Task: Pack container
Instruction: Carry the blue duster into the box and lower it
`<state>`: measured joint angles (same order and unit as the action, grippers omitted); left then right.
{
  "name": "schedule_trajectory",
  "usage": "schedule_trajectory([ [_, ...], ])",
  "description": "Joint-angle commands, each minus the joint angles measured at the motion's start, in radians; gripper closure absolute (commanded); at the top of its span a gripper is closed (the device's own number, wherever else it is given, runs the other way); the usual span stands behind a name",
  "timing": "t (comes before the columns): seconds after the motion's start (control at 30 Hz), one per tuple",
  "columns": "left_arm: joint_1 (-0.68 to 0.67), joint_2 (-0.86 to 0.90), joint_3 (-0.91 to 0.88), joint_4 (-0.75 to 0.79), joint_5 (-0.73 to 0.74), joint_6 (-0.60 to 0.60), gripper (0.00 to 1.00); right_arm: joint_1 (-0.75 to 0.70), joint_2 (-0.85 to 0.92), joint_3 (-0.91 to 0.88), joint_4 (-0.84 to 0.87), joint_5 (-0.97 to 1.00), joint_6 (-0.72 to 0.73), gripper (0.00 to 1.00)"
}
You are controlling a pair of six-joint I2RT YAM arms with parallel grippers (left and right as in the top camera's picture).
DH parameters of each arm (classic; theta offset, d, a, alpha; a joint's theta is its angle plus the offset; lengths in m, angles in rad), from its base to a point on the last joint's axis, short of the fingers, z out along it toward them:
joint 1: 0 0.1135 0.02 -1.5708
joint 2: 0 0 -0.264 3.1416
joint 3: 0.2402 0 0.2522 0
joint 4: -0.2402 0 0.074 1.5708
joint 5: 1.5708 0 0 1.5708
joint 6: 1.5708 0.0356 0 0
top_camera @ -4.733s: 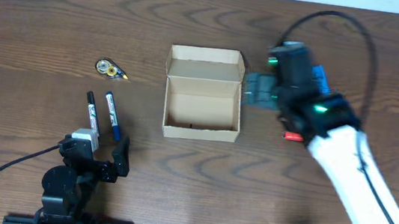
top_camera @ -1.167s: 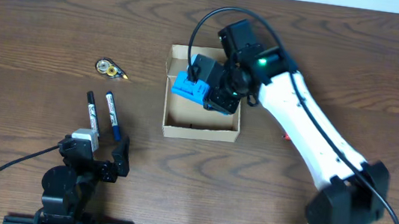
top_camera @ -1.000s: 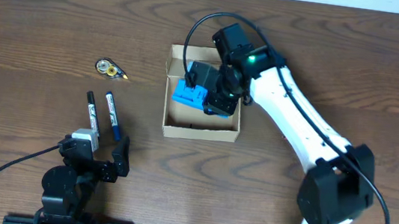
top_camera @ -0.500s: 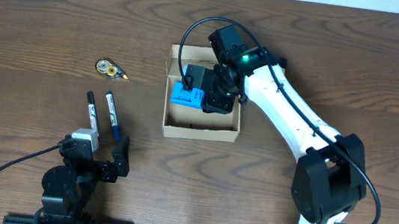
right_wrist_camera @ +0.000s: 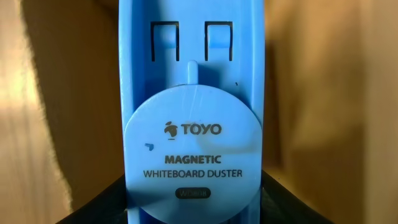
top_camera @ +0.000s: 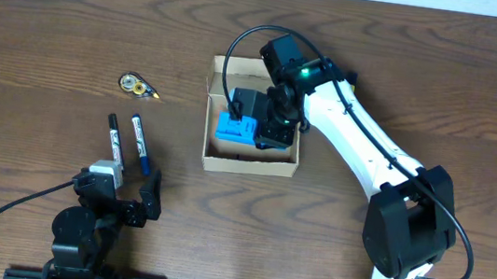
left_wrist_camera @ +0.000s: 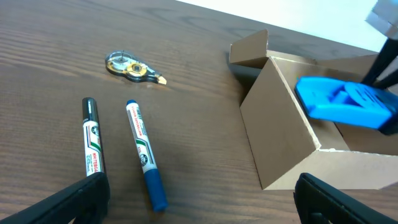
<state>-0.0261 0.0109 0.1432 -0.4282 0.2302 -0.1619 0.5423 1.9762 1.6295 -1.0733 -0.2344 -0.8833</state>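
Centre of the overhead frame: the container (top_camera: 250,166) sits on the wooden table (top_camera: 55,24), flap lid folded back toward the upper edge, mouth open upward; the right gripper (top_camera: 258,120) reaches into it from the right, fingers pinching a blue duster (top_camera: 236,127); the right wrist view shows its label, "TOYO magnetic whiteboard duster", with cardboard on both sides; from the left wrist view the duster hangs at about rim height, slightly tilted; contact with the box floor cannot be told. Lower left of frame: the left gripper (top_camera: 120,195) rests low, fingers spread wide, holding nothing; just above it lie a black marker (top_camera: 115,142) and a blue marker (top_camera: 141,144), side by side, apart; a correction tape dispenser (top_camera: 135,85) lies further up, left of the container.
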Motion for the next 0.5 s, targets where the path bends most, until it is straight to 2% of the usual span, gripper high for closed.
schedule_trajectory([
  [0.0, 0.006, -0.006, -0.019, -0.001, 0.006, -0.014, 0.05, 0.023, 0.005, -0.001, -0.01, -0.029, -0.016, 0.49],
  [0.37, 0.006, -0.006, -0.019, -0.001, 0.006, -0.014, 0.05, 0.076, 0.006, -0.002, -0.005, -0.032, -0.015, 0.48],
  [0.47, 0.006, -0.006, -0.019, -0.001, 0.006, -0.014, 0.05, 0.076, 0.006, -0.002, -0.007, -0.032, -0.015, 0.44],
])
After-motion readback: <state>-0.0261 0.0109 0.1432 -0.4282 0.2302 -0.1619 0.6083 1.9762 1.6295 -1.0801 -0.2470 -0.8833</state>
